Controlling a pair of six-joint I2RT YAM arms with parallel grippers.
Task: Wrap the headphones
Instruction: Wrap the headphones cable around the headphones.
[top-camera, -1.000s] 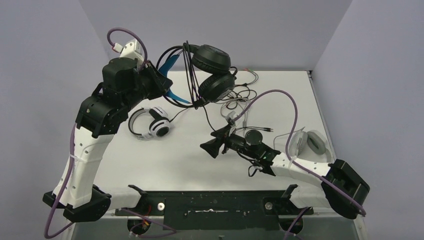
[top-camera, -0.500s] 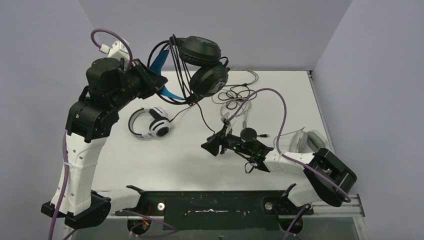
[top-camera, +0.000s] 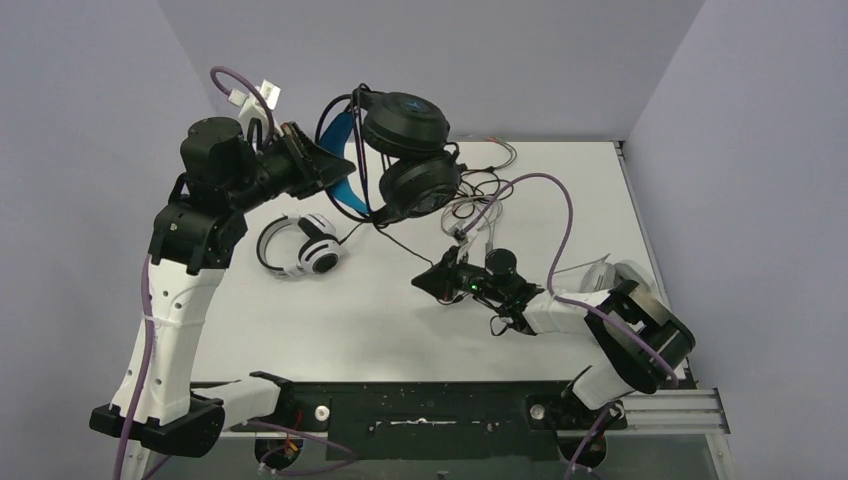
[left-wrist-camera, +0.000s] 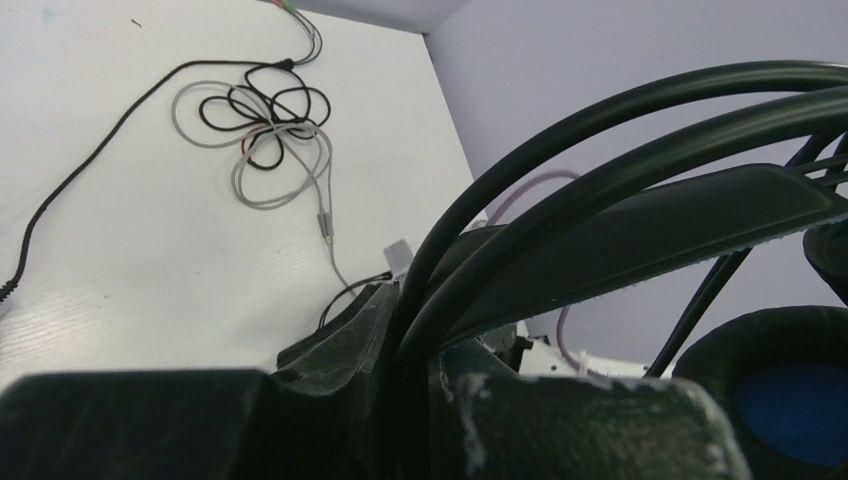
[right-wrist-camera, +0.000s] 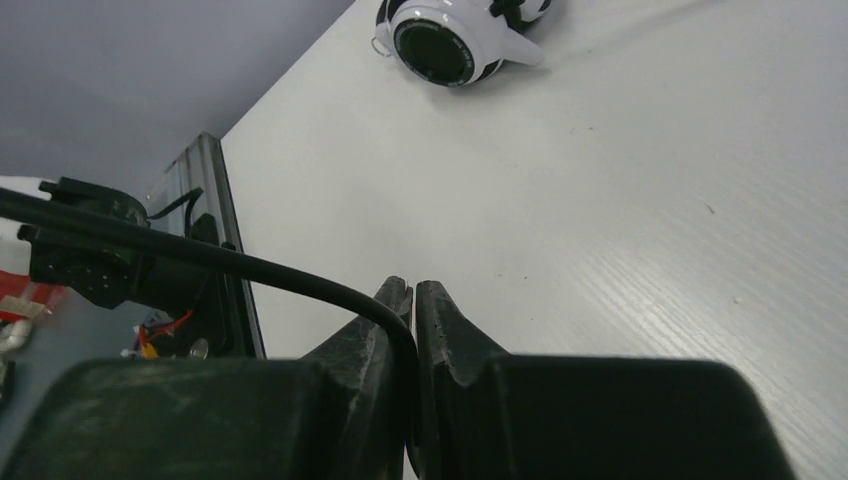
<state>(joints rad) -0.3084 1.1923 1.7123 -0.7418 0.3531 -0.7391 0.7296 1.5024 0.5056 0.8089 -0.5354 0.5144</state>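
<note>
**Inspector:** Position and condition of the black headset (top-camera: 405, 150)?

**Assessor:** It is raised clear of the tabletop (top-camera: 330, 320) at the rear left. It has two large black ear cups, one above the other, and a blue-lined headband. The left tool (top-camera: 325, 160) is clamped tight on that headband. The left wrist view shows the dark bands pinched between its fingers.

**Inspector:** And the right tool (top-camera: 430, 283)?

**Assessor:** It sits low over the middle of the tabletop. Its jaws are pressed together on a thin black cable (right-wrist-camera: 200, 255), which runs up from there toward the raised headset.

**Inspector:** The remaining units?

**Assessor:** The white headset (top-camera: 300, 245), with black ear-cup centres, lies flat on the tabletop beneath the left arm. Neither tool touches it. The grey headset (top-camera: 615, 280) lies at the right edge, partly hidden behind the right arm. The loose cables (left-wrist-camera: 270, 130), black and pale grey, lie tangled in overlapping loops near the rear of the tabletop. I cannot tell which strand belongs to which headset.
</note>
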